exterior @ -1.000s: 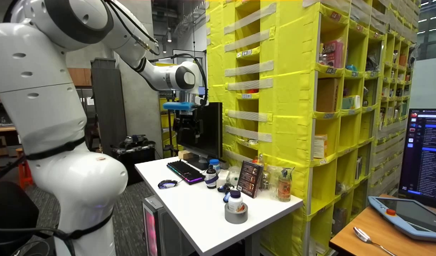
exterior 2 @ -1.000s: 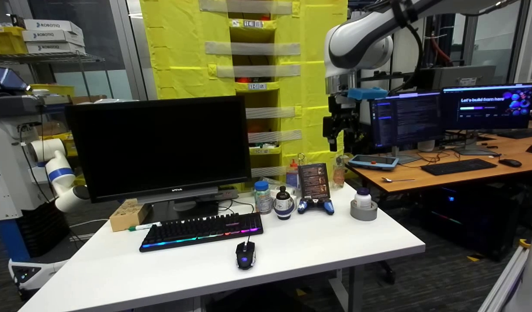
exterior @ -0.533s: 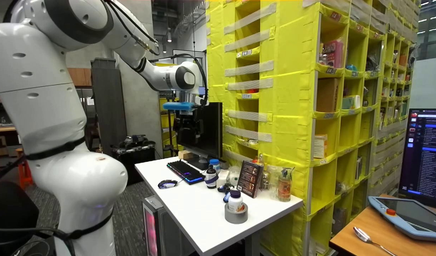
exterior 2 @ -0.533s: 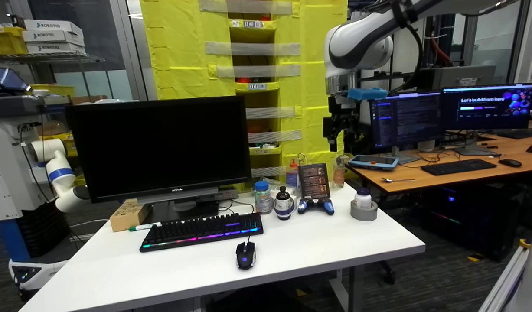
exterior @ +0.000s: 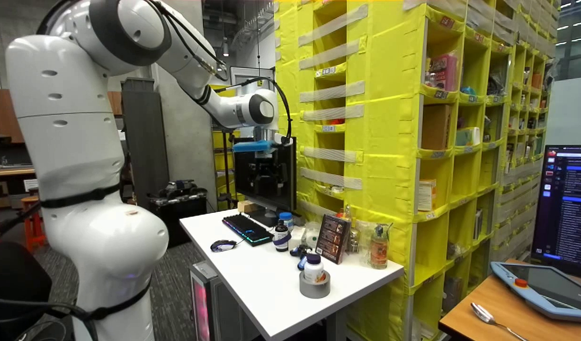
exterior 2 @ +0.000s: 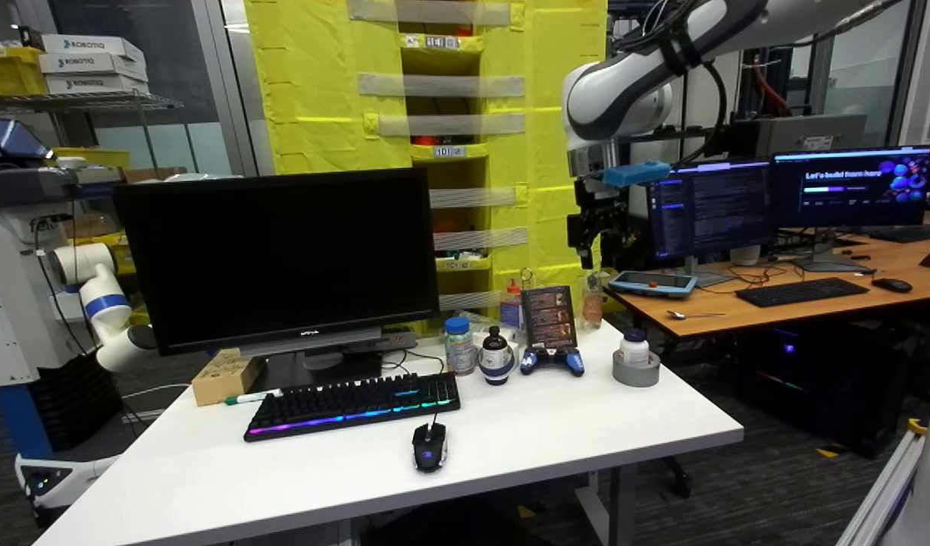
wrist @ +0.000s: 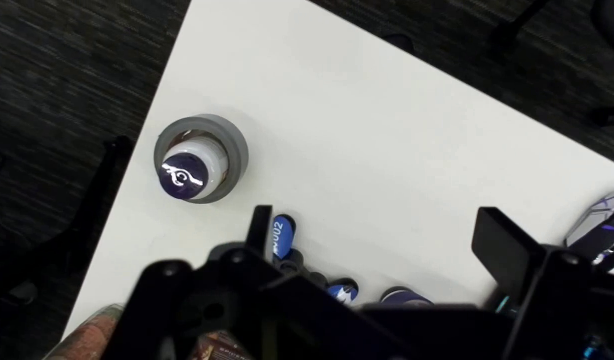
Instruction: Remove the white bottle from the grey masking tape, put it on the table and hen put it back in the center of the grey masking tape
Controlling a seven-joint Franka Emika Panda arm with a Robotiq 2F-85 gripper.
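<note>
The white bottle (exterior: pixel 313 272), with a dark purple cap, stands inside the hole of the grey masking tape (exterior: pixel 314 288). Both rest near a corner of the white table (exterior: pixel 266 279). In an exterior view, the bottle (exterior 2: pixel 634 351) and tape (exterior 2: pixel 636 374) are at the right end. In the wrist view the bottle (wrist: pixel 214 162) and tape ring (wrist: pixel 236 150) are at upper left, outside the jaws. My gripper (wrist: pixel 377 225) is open and empty, its fingers wide apart. It is high above the table in both exterior views (exterior: pixel 265 184), apart from the bottle.
A blue game controller (exterior 2: pixel 552 360), a dark upright case (exterior 2: pixel 549 317), a dark bottle (exterior 2: pixel 496 355) and a blue-capped jar (exterior 2: pixel 458 346) stand near the tape. A keyboard (exterior 2: pixel 355 402), mouse (exterior 2: pixel 430 446) and large monitor (exterior 2: pixel 283 258) are farther along the table.
The arm has moved: my gripper is further right and slightly lower in an exterior view, and slightly lower in both. The bottle and tape have not moved.
</note>
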